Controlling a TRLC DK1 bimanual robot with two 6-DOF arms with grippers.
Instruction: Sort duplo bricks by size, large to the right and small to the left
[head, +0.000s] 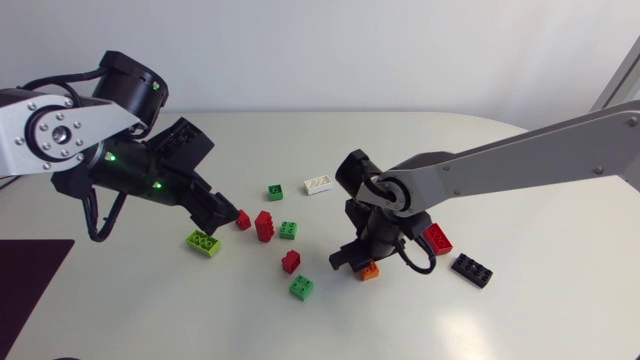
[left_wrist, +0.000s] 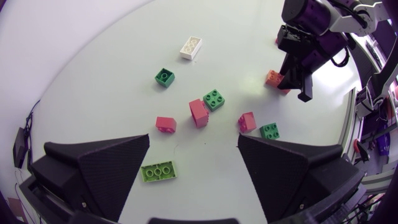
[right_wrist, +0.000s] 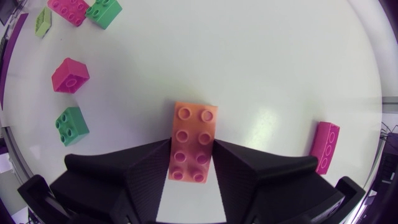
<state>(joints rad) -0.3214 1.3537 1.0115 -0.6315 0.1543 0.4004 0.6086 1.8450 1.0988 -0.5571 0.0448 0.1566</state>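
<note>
Grey links (head: 520, 150), blk joints (head: 135, 85), green LEDs (head: 112, 157)

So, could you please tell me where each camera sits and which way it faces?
Head view: fixed above the table, looking down; left arm enters at left, right arm at right.
Left wrist view: on the left arm's last link, facing across scattered bricks toward the right arm; open left gripper shows.
Right wrist view: on the right arm's last link, facing down; right gripper shut on the orange brick.
Shared: all three show the orange brick.
</note>
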